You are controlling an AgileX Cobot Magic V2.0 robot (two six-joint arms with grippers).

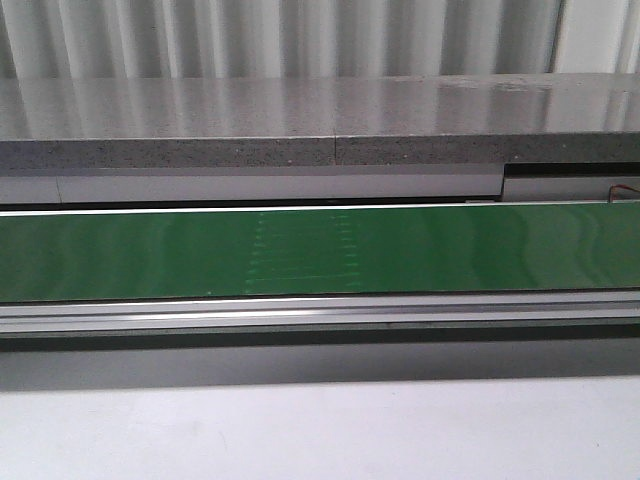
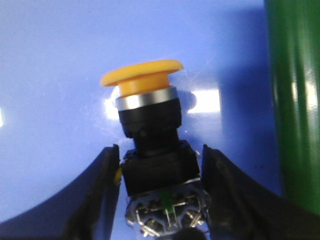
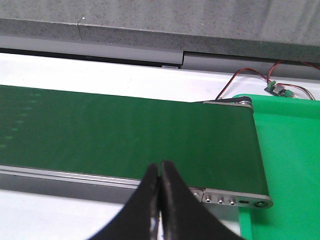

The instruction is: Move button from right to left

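Observation:
The button (image 2: 147, 95) has a yellow mushroom cap, a silver ring, a black body and a metal contact block. It shows only in the left wrist view, over a blue surface (image 2: 50, 75). My left gripper (image 2: 160, 148) has its two black fingers closed against the sides of the button's black body and contact block. My right gripper (image 3: 160, 167) is shut and empty, its tips pressed together over the near rail at the right end of the green conveyor belt (image 3: 125, 130). Neither gripper nor the button shows in the front view.
The green belt (image 1: 320, 250) runs across the front view with a grey ledge (image 1: 320, 120) behind it. A green band (image 2: 295, 100) borders the blue surface. A bright green tray (image 3: 290, 165) lies past the belt's right end. A small circuit board with wires (image 3: 277, 89) lies beyond it.

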